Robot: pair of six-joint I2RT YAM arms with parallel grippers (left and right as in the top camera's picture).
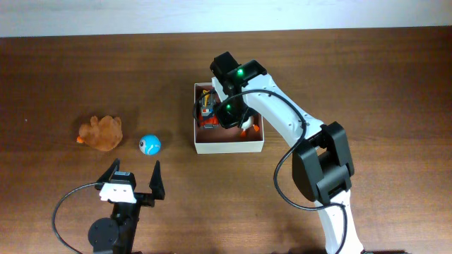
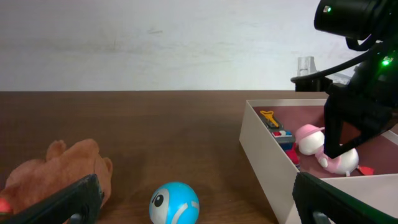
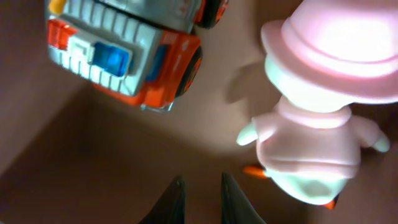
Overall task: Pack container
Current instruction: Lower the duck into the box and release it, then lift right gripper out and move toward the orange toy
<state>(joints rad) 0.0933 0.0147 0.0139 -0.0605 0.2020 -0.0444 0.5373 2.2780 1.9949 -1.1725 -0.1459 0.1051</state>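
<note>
Two toys lie inside the container (image 1: 229,148), which sits on the table a little right of centre and toward the far side. They are an orange, grey and blue toy truck (image 3: 124,50) at its far left and a pink figure (image 3: 323,124) to the right of it. The two are near each other but not touching. The right gripper (image 3: 202,199) hangs inside the box above the pinkish-brown floor, fingers drawn nearly together with a slim gap and nothing between them. Its arm reaches in from the near right, two green lights glowing on it.

The table (image 1: 353,70) is dark brown wood, and a plain white wall (image 2: 155,43) rises behind its far edge.

Left of the container, well apart from it, rests a blue ball (image 1: 150,144) with a white patch. Farther left lies a brown plush animal (image 1: 101,132). The left gripper (image 1: 135,169) hovers at the near left, jaws spread wide and empty, with the ball just beyond them.

Any print on the truck is too blurred to read.
</note>
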